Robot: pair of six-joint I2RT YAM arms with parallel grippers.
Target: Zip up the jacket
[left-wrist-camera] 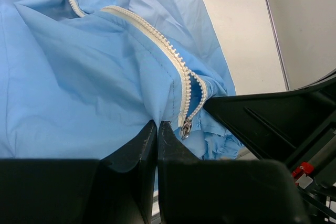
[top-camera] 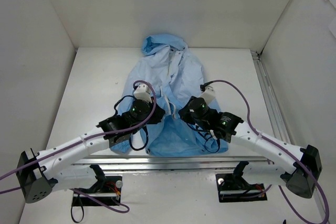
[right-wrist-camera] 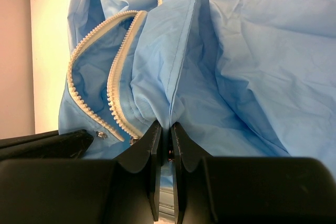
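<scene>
The light-blue hooded jacket (top-camera: 168, 77) lies on the white table with its lower front held up by my grippers, hood at the back, hem toward the arms. Its white zipper strip (left-wrist-camera: 168, 51) is open near the hem, with the metal slider (left-wrist-camera: 186, 128) hanging at the bottom. My left gripper (left-wrist-camera: 157, 125) is shut on a pinch of jacket fabric just left of the slider. My right gripper (right-wrist-camera: 164, 127) is shut on a fold of jacket fabric just right of the two parted zipper rows (right-wrist-camera: 118, 77). In the top view both grippers, the left (top-camera: 157, 113) and the right (top-camera: 184, 113), sit either side of the zipper line.
White walls enclose the table (top-camera: 94, 87) on the left, back and right. A metal rail (top-camera: 268, 93) runs along the right side and another along the near edge (top-camera: 178, 160). Purple cables (top-camera: 247, 114) loop over both arms.
</scene>
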